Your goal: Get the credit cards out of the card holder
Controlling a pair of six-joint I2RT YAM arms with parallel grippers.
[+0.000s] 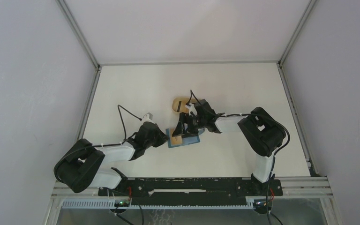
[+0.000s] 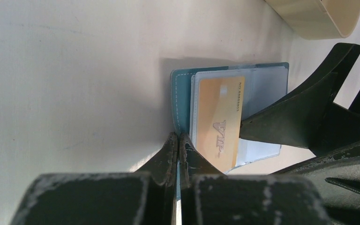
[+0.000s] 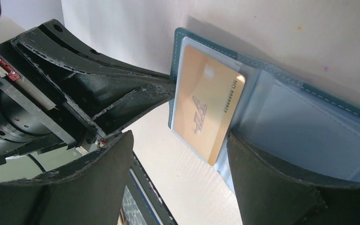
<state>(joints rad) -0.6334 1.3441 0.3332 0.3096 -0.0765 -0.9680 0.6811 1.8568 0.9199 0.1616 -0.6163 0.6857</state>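
The card holder (image 1: 190, 139) lies open on the table, teal outside and light blue inside; it also shows in the left wrist view (image 2: 180, 101) and the right wrist view (image 3: 309, 126). A tan/gold credit card (image 2: 220, 122) sticks partly out of its left slot and shows in the right wrist view (image 3: 206, 110) too. My left gripper (image 2: 178, 140) is shut on the holder's teal left edge (image 1: 165, 138). My right gripper (image 3: 179, 137) is open above the holder (image 1: 186, 130). One of its fingers (image 2: 290, 117) touches the card's edge and rests on the inner panel.
A beige oval tray (image 1: 182, 103) sits just behind the right gripper, and its corner shows in the left wrist view (image 2: 316, 16). White walls enclose the table on three sides. The arm bases and a black rail (image 1: 192, 185) line the near edge.
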